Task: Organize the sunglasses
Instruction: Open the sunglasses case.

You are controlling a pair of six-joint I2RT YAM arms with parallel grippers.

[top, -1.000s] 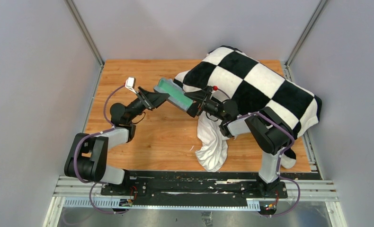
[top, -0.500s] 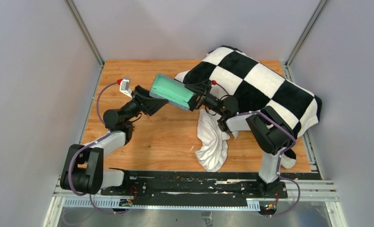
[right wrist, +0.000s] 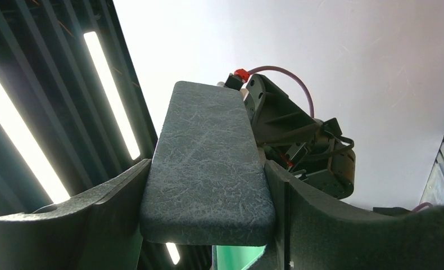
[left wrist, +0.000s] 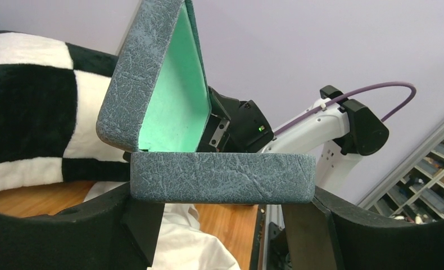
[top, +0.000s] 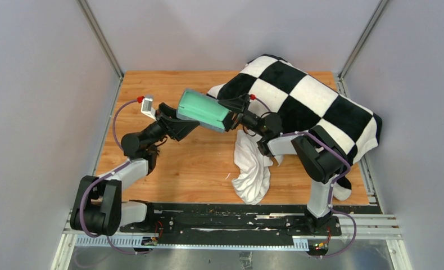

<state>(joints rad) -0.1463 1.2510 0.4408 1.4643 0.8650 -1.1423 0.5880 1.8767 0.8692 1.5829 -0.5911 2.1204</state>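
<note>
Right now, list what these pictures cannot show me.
- Sunglasses: in no view; whether the checkered blanket or white cloth covers them is unknown.
- Case lower half's inside: left wrist view, hidden by its own front wall.
- Table: right wrist view, blocked by the case's shell.

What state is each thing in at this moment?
Case: open, held above the table, no glasses visible inside.
Left arm: jaws clamped on one half of the case.
Right arm: jaws clamped on the other half.
Checkered blanket: draped, heaped at the right.
White cloth: crumpled on the table.
Sunglasses: not in view.
</note>
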